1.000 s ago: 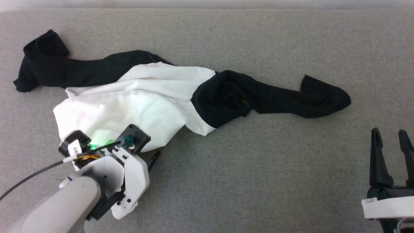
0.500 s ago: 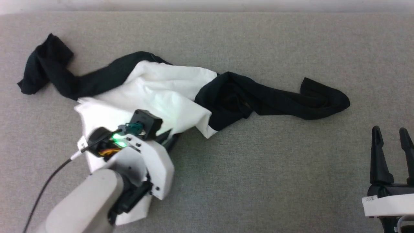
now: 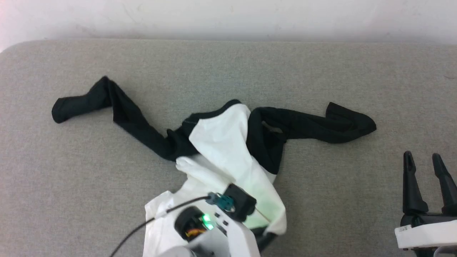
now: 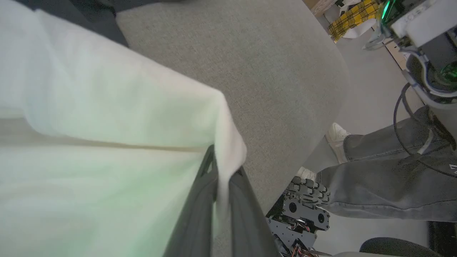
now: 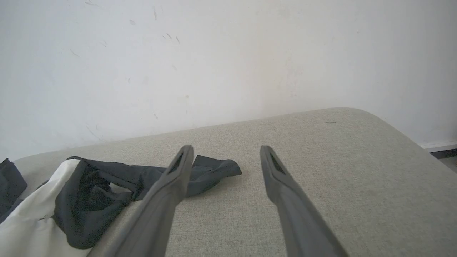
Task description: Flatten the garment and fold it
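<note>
My left gripper [image 4: 221,167] is pressed together, pinching the garment [image 3: 225,142] by its white edge, at the near side of the grey padded surface [image 3: 339,200]. My right gripper [image 3: 423,157] stands spread at near right. Farther out, the garment's 2 black sleeves [image 3: 135,121] trail left and right toward the wall [image 3: 228,18].

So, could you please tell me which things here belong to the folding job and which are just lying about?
Job: shirt, pinched at its white edge by the shut left end effector; open right end effector, apart from it; grey table.
Not the job: a person's legs, white shoes, yellow checked cloth.
</note>
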